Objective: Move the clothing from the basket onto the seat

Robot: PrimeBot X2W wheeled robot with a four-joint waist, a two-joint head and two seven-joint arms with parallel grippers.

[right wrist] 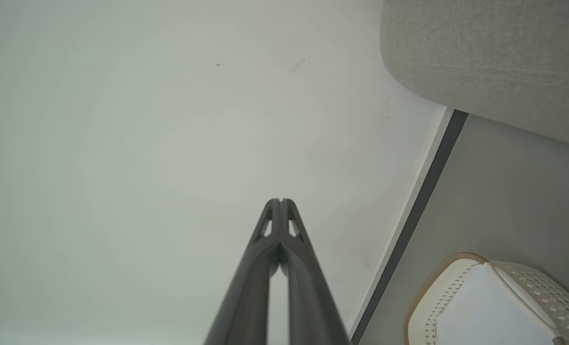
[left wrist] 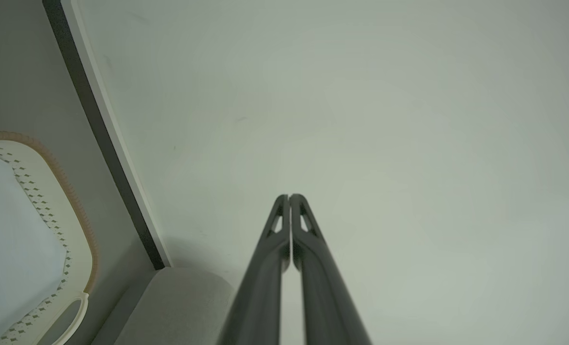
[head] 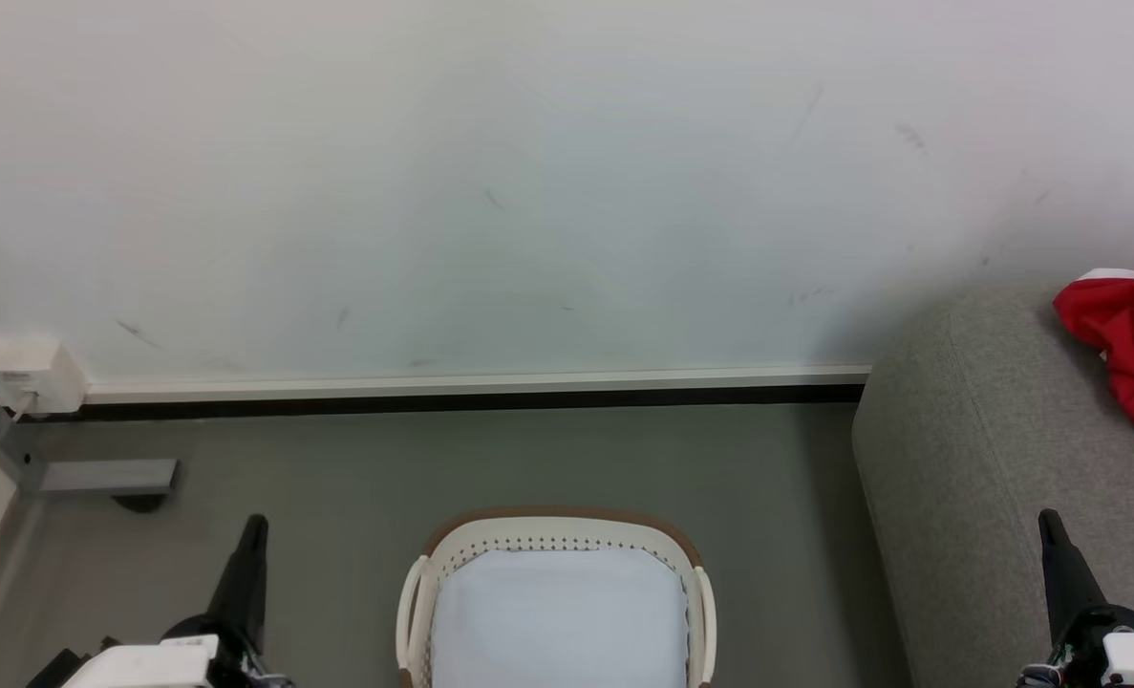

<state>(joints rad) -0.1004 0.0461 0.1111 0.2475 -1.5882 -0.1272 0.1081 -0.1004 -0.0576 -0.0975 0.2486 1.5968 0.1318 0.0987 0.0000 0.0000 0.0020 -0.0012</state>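
Note:
The cream-white basket with its brown rim stands on the floor at the bottom centre, and its pale flat bottom is bare. A bunched red garment with white trim lies on the grey sofa at the right edge. My left gripper is at the lower left, left of the basket, shut with nothing in it; the left wrist view shows its tips pressed together against the wall. My right gripper is at the lower right over the sofa, shut and holding nothing, tips touching.
A pale wall with a white and black skirting board runs behind the basket. A white socket box sits low on the wall at the left, beside a grey bracket. Grey floor lies between wall and basket.

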